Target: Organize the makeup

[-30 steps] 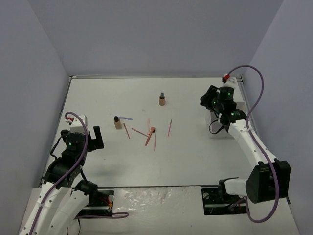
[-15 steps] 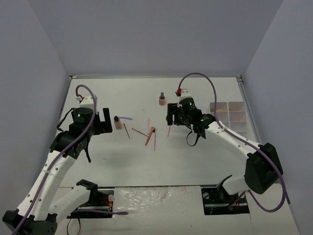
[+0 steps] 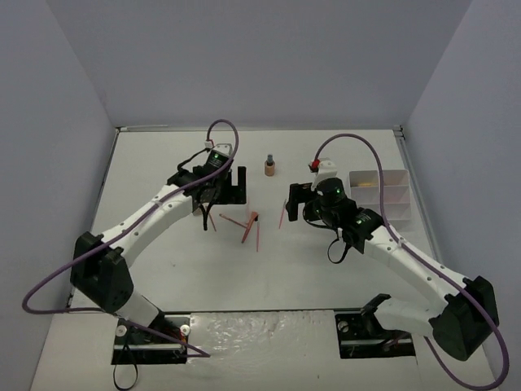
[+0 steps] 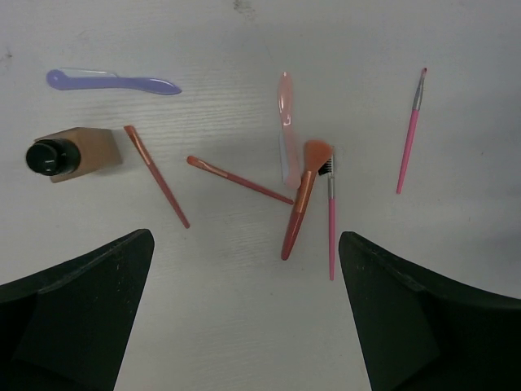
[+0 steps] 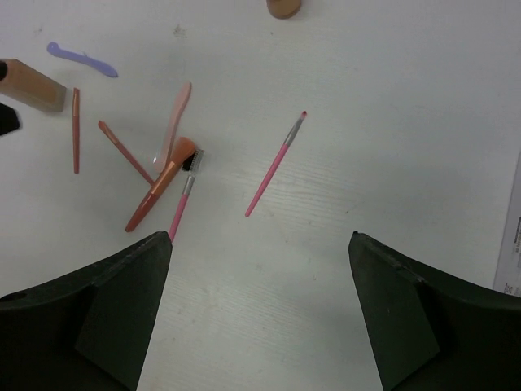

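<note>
Left gripper [image 4: 244, 244]: mine, jaws spread wide, empty.
Right gripper [image 5: 260, 240]: mine, also spread, holding nothing.
Makeup, loose on table [image 4: 366, 32]: bottle [image 4: 73, 153] beside lilac stick [image 4: 112, 81]; red sticks [image 4: 156, 175]; overlapping brushes [image 4: 303, 199]; pink stick [image 4: 409, 134] apart.
Tray [image 3: 383, 189]: far right.

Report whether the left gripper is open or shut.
Open. In the left wrist view, the left gripper has its dark fingers wide apart at the lower corners, holding nothing; bare table shows between them.
</note>
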